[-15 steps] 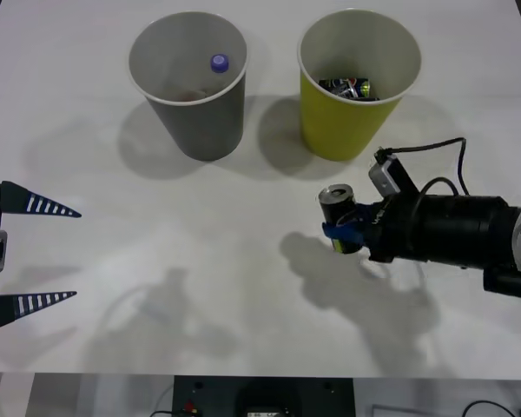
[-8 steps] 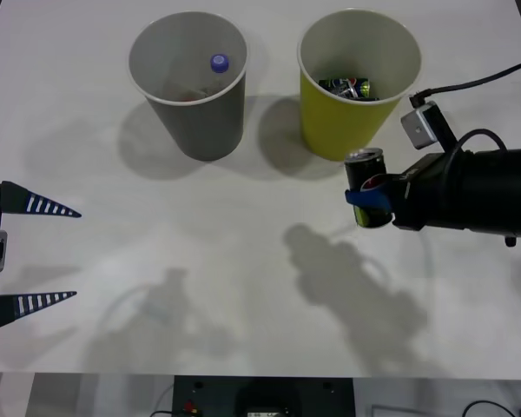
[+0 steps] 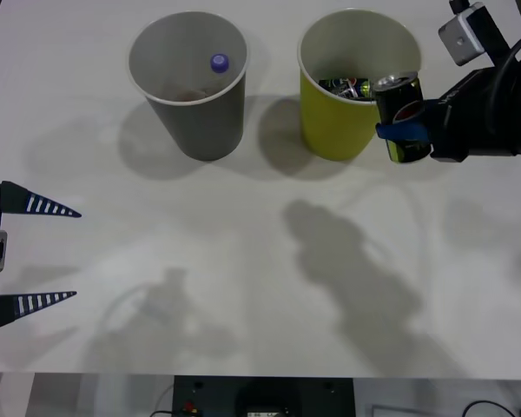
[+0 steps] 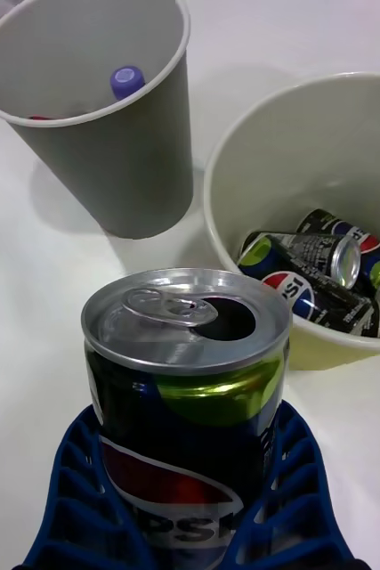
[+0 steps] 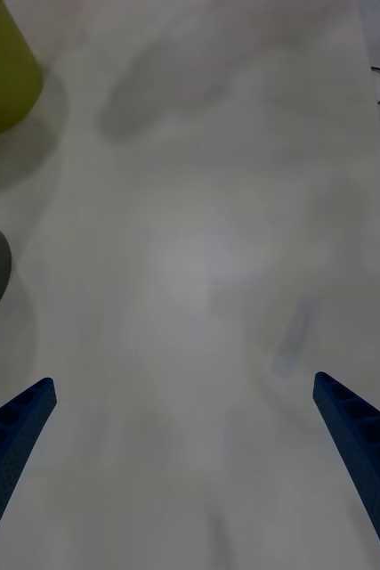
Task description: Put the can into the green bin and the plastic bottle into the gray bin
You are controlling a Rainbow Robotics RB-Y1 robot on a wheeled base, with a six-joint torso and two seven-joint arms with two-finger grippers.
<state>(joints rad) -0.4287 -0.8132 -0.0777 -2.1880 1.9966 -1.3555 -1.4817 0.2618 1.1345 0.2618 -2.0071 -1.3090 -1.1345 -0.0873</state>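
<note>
My right gripper (image 3: 404,130) is shut on the can (image 3: 402,116), a dark blue-black can with a silver top and a red-white-blue logo (image 4: 186,419). It hangs upright in the air beside the right rim of the green bin (image 3: 359,82), which holds several other cans (image 4: 319,272). The gray bin (image 3: 188,82) stands left of it, with the plastic bottle's blue-purple cap (image 3: 219,62) showing inside (image 4: 126,81). My left gripper (image 3: 30,252) waits open at the table's left edge.
The white table (image 3: 226,261) spreads wide in front of both bins. A dark ledge with cables runs below the table's near edge.
The right arm has lifted the can off the table and carried it back and to the right, up to the green bin's rim. The left arm has not moved.
</note>
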